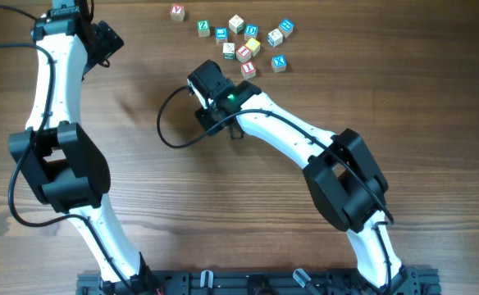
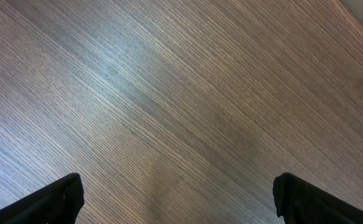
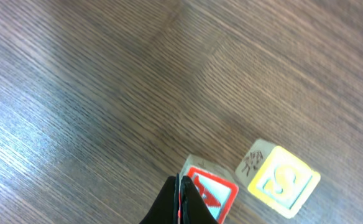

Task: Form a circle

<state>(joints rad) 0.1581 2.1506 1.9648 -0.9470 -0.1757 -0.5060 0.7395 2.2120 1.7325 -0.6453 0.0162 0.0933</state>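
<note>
The right fingers (image 3: 172,204) are clenched together with nothing between them, their tips low against the near face of a red-lettered cube (image 3: 210,187) that sits on the desk (image 3: 82,93); whether they actually touch it cannot be told. Just beside that cube, to its right in the right wrist view, stands a yellow cube (image 3: 283,180) printed with an S, with a narrow gap between the two. Seen from overhead, a group of cubes (image 1: 244,51) lies at the far middle of the desk, just beyond the tip of the right arm (image 1: 289,135). It is a tight bunch of five small letter cubes: a whitish one on its left, a red-lettered one in the middle, the yellow one to the right, a blue one on the far side and a second red-lettered one on the near side, closest to the arm. The gaps between them are too small to judge from above. Loose cubes (image 1: 203,27) of the same kind are scattered around the bunch, some to its left and some to its right. The left fingers (image 2: 51,202) are released and spread wide, holding nothing, with the wood grain of the desk showing between them. The left arm (image 1: 55,74) reaches toward the far left of the desk, well apart from all the cubes
</note>
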